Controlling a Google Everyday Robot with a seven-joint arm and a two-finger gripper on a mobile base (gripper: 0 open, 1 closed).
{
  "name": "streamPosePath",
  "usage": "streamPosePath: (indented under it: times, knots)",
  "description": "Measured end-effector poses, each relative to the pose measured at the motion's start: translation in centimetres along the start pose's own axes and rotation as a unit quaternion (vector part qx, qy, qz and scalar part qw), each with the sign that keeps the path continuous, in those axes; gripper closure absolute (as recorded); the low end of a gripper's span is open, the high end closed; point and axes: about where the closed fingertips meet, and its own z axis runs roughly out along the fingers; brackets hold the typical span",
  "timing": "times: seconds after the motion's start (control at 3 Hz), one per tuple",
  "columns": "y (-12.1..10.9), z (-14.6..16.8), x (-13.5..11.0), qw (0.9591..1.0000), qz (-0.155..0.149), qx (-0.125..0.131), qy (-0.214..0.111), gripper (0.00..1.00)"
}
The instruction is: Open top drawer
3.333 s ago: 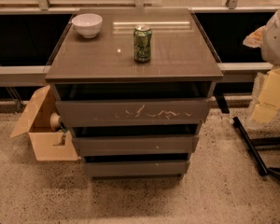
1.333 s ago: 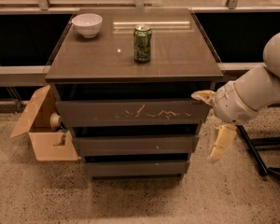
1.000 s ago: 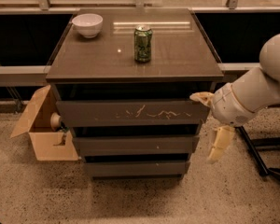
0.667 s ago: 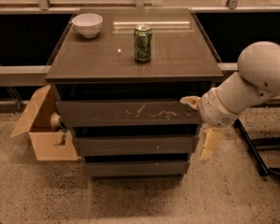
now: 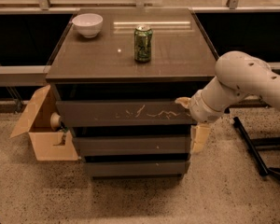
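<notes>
Top drawer (image 5: 116, 114): uppermost of three in the cabinet, front flush with the frame, looks fully shut. Pale scratches (image 5: 149, 112) right of centre. Dark gap above it, under the cabinet top (image 5: 177, 55).

Gripper (image 5: 189, 124) at the drawer's right end, claw spread wide, nothing held. Upper finger (image 5: 182, 101) sits at the top right corner of the front, touching or just shy of it; cannot tell which. Lower finger (image 5: 199, 137) hangs beside the middle drawer (image 5: 130, 145).

Risks, as judged:
- No handle, so any purchase is on the top lip only. A shallow hook likely slips off on the pull and the drawer does not move
- Contact is far off centre. A pull from the corner may skew the drawer and bind it
- Lower finger is close to the middle drawer's end and could snag or drag the wrong front
- A hard tug could shift the whole cabinet. The green can (image 5: 143, 43) stands upright near mid-top and may tip; the white bowl (image 5: 87, 24) at the back left is less exposed

Bottom drawer (image 5: 133, 168) and open cardboard box (image 5: 42, 129) on the left lie clear of the arm
</notes>
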Motion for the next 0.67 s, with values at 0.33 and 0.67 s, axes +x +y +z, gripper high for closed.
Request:
streamPosePath:
  times: [0.33,0.67]
  knots:
    - [-2.9,1.3,1.9,0.9998,0.014,0.011,-0.010,0.00]
    - [-4.8,2.1,2.7,0.9994,0.021,0.021,-0.019,0.00]
